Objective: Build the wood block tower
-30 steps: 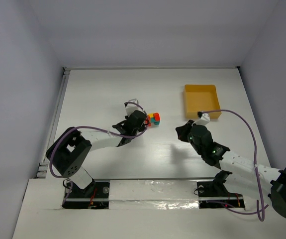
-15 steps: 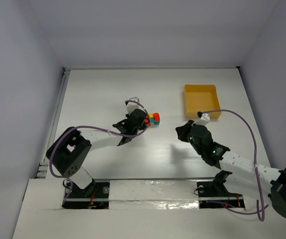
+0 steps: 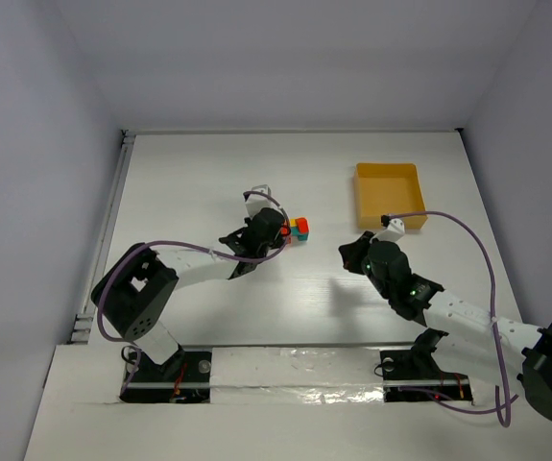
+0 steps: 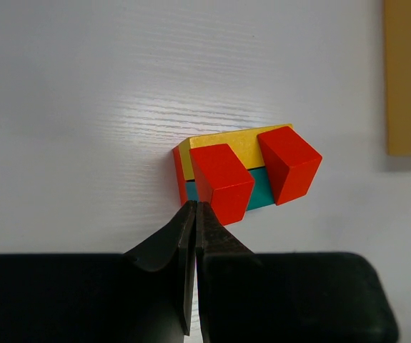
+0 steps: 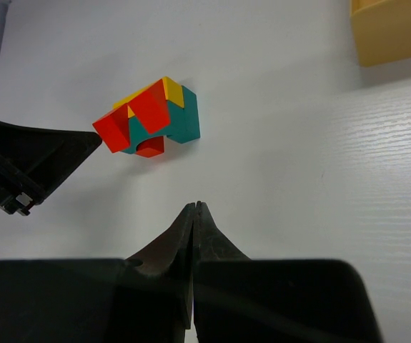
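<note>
Top view: block tower point(image 3: 299, 229) sits approx mid-table point(image 3: 189, 173), a small red/teal/yellow/orange cluster, well left of the yellow-orange tray point(image 3: 364, 197) at far right. Left gripper point(image 3: 282, 239) is closed tight w/ nothing in it, tips right at the cluster's near-left side. Right gripper point(image 3: 347, 252) is also closed & empty, well apart to the right of the blocks, on the near side of the tray. Left wrist view: left gripper point(image 4: 196, 209) fingers are pressed together, no gap, tips at the stack's near-left corner; can't tell if touching. Block tower point(image 4: 241, 171) shows a yellow bar point(image 4: 226, 144) over a teal block point(image 4: 262, 194), w/ two red blocks point(image 4: 221, 182) in front, side by side but apart. Tray point(image 4: 409, 71) edge shows at far right. Right wrist view: right gripper point(image 5: 194, 211) is closed, nothing betw. its fingers. Block tower point(image 5: 151, 118) lies farther out & to the left, w/ the left gripper point(image 5: 94, 141) tip just beside its red left end. Tray point(image 5: 394, 32) corner sits at far right.
</note>
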You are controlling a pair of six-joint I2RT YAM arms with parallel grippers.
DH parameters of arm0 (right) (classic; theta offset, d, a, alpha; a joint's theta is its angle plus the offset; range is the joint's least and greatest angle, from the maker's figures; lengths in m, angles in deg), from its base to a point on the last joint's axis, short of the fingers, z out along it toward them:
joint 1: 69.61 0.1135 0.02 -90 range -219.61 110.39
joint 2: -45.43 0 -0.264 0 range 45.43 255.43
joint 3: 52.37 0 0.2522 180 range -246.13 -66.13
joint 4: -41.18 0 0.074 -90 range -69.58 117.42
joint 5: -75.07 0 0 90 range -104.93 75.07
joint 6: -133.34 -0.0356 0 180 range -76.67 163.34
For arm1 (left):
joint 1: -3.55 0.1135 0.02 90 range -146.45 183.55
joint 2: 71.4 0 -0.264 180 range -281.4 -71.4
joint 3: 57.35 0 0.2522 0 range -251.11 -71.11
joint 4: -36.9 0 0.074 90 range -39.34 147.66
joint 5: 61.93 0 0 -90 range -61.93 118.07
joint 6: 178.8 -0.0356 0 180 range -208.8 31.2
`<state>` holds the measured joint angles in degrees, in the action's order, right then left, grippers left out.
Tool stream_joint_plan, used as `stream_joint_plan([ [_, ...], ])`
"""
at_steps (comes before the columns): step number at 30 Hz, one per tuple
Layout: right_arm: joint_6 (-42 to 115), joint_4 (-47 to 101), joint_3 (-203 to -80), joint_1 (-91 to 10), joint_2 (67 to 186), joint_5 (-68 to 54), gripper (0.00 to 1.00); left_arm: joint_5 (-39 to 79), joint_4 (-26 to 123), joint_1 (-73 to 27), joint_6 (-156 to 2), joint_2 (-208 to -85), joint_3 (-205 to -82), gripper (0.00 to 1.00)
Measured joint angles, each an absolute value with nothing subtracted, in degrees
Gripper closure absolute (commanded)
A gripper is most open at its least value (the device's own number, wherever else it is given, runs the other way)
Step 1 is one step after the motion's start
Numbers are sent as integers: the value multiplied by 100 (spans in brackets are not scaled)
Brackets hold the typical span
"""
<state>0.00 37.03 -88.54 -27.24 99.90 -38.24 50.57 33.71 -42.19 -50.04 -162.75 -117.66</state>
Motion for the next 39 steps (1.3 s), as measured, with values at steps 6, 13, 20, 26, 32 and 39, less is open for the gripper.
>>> stream_joint_plan([
  [6, 0, 3707, -8854, -2724, 9990, -3824, 100, 5057, 3374, -4219, -5026, -16275, -11777, 100],
  [13, 0, 3707, -8854, -2724, 9990, -3824, 100, 5096, 3389, -4219, -5041, -16275, -11777, 100],
  [20, 0, 3709, -8854, -2724, 9990, -3824, 100, 5131, 3542, -4280, -5034, -16129, -11777, 100],
  [26, 0, 3711, -8854, -2724, 9990, -3824, 100, 5212, 3640, -4531, -5017, -16053, -11899, 100],
  [32, 0, 3709, -8854, -2724, 9990, -3824, 100, 5217, 3686, -4558, -5021, -16059, -12063, 100],
  [39, 0, 3709, -8854, -2724, 9990, -3824, 100, 5206, 3677, -4558, -5023, -16245, -12201, 100],
])
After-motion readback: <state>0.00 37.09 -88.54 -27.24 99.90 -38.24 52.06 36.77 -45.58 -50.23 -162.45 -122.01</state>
